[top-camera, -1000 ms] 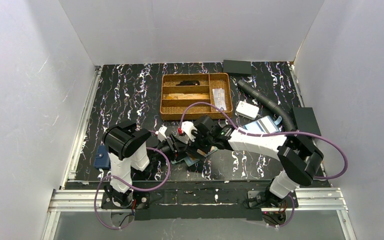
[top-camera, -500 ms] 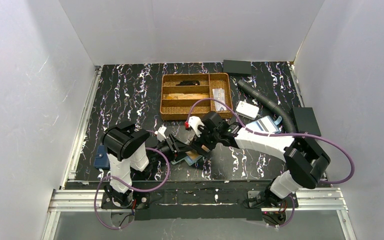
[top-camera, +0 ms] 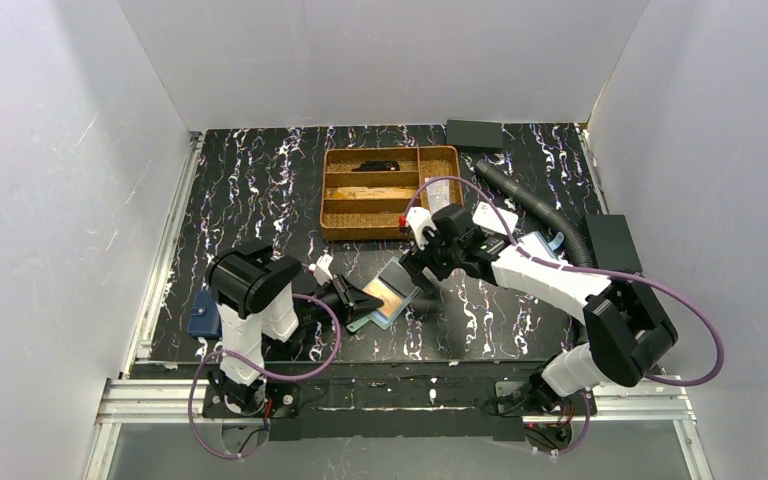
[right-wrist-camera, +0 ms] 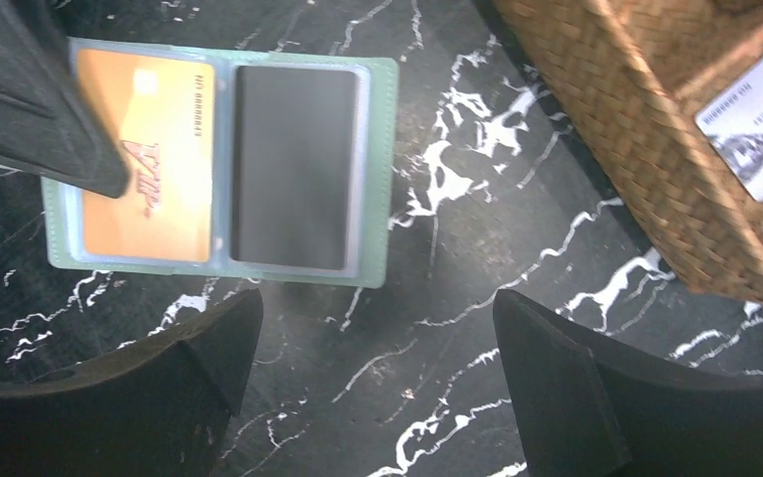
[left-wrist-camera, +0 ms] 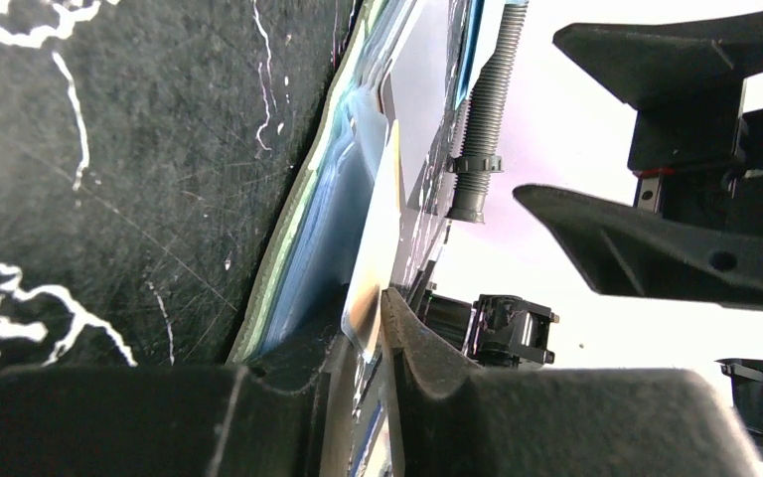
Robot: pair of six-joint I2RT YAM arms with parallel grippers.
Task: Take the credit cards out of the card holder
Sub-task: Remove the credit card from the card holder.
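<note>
The teal-green card holder (top-camera: 384, 296) lies open on the black marbled table, and also shows in the right wrist view (right-wrist-camera: 378, 169). An orange-gold card (right-wrist-camera: 149, 159) fills one clear pocket. The other pocket (right-wrist-camera: 293, 164) shows a dark rectangle; I cannot tell whether it is a card. My left gripper (top-camera: 360, 297) is shut at the orange card's edge, its upper finger (right-wrist-camera: 30, 99) lying over the orange card's corner. The left wrist view shows the orange card edge-on (left-wrist-camera: 293, 238) between the jaws (left-wrist-camera: 368, 318). My right gripper (top-camera: 415, 268) is open and empty (right-wrist-camera: 378, 368), just beyond the holder.
A wicker tray (top-camera: 390, 215) stands behind, with a white card (right-wrist-camera: 755, 129) in its right compartment. A white box (top-camera: 493, 218), a black hose (top-camera: 535, 205) and a bluish holder (top-camera: 530, 250) lie at right. A blue holder (top-camera: 203, 320) lies at the far left.
My right gripper has moved up and to the right, off the holder, which now lies uncovered with the orange card showing. The left gripper has stayed in place.
</note>
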